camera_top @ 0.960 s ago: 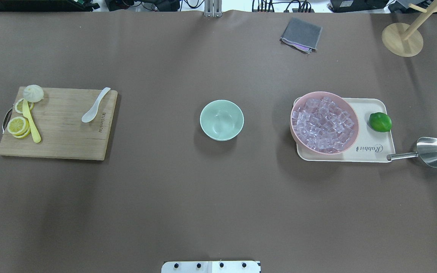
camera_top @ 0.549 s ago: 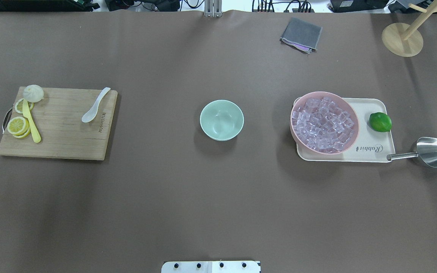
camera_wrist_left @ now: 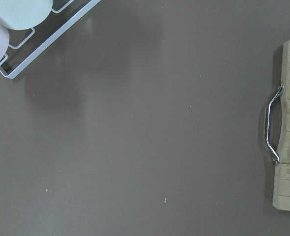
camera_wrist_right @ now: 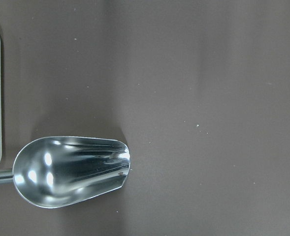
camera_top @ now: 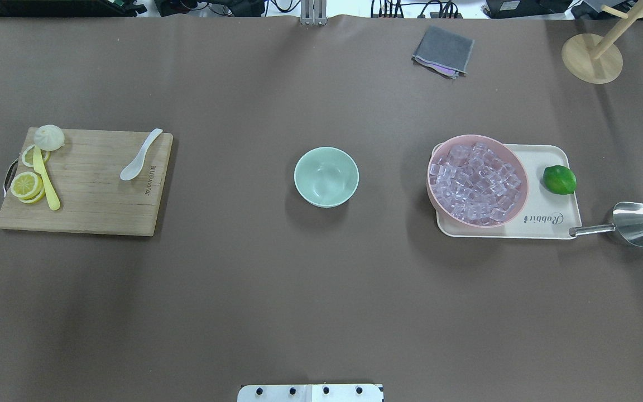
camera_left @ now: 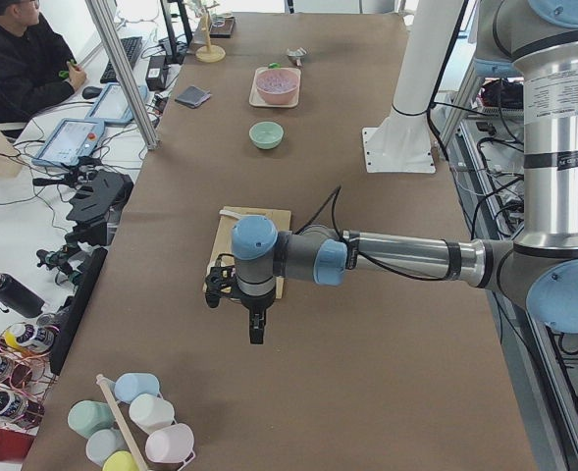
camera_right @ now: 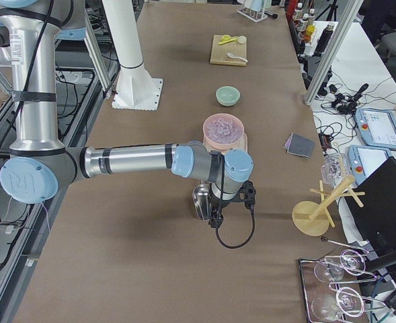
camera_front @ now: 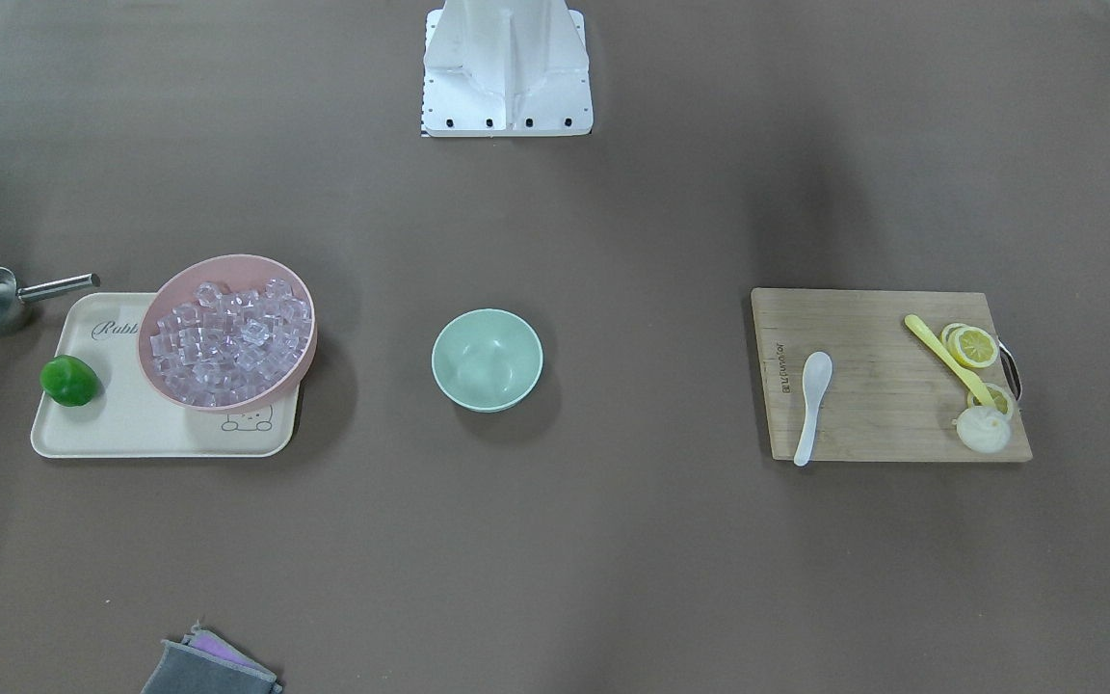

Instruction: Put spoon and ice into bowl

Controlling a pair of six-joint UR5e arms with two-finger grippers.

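The white spoon (camera_top: 140, 156) lies on the right part of the wooden cutting board (camera_top: 92, 195) and also shows in the front view (camera_front: 811, 400). The mint-green bowl (camera_top: 326, 176) stands in the table's middle with nothing in it. Many clear ice cubes (camera_top: 476, 181) fill the pink bowl (camera_top: 430, 184). My left gripper (camera_left: 256, 332) hangs beyond the board's handle end, seen only from the side. My right gripper (camera_right: 214, 217) hangs over the metal scoop (camera_right: 202, 200), also seen only from the side. I cannot tell whether either is open or shut.
A yellow knife (camera_top: 46, 178), lemon slices (camera_top: 25, 184) and a bun (camera_top: 49, 137) share the board. The pink bowl and a lime (camera_top: 559, 180) sit on a cream tray (camera_top: 550, 220); the scoop (camera_top: 637, 223) lies beside it. A grey cloth (camera_top: 443, 50) and a wooden stand (camera_top: 591, 58) are far back.
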